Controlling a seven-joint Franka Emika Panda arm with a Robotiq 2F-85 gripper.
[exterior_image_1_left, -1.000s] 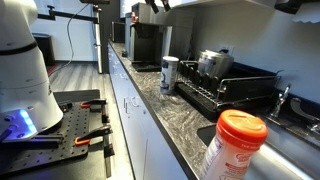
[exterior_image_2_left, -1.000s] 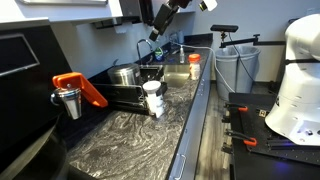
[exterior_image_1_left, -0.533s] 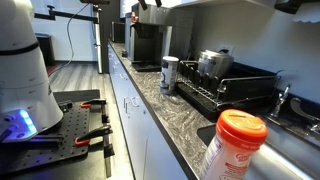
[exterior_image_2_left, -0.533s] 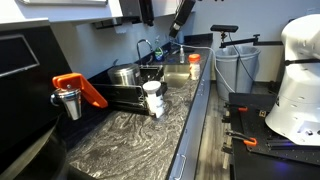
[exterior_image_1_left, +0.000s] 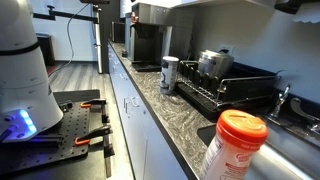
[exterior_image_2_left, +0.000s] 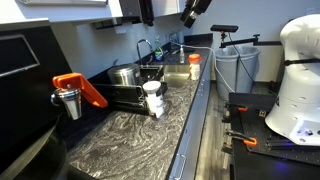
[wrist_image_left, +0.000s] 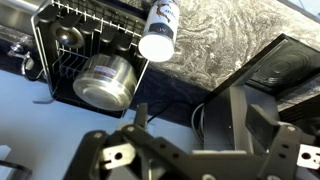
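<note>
Gripper (wrist_image_left: 185, 115) held high above the counter (exterior_image_2_left: 130, 140) — fingers apart, nothing gripped or touched.

In both exterior views the counter is seen running along the wall, with the coffee machine (exterior_image_1_left: 148, 45) parked at one end, probably to leave the middle free for work. The rack (wrist_image_left: 60, 45) is set by the sink (exterior_image_2_left: 172, 72), a placing that suits draining. In the wrist view the pot (wrist_image_left: 103, 82) is seen inside the rack at ten o'clock from the gripper, likely left there to dry. The jar (wrist_image_left: 160, 30) stands upright on the counter at twelve o'clock, just beside the rack's edge, white lid up. Both are well below the fingers. An orange-capped bottle (exterior_image_1_left: 235, 145) is stood beside the sink — apart from the rest.
</note>
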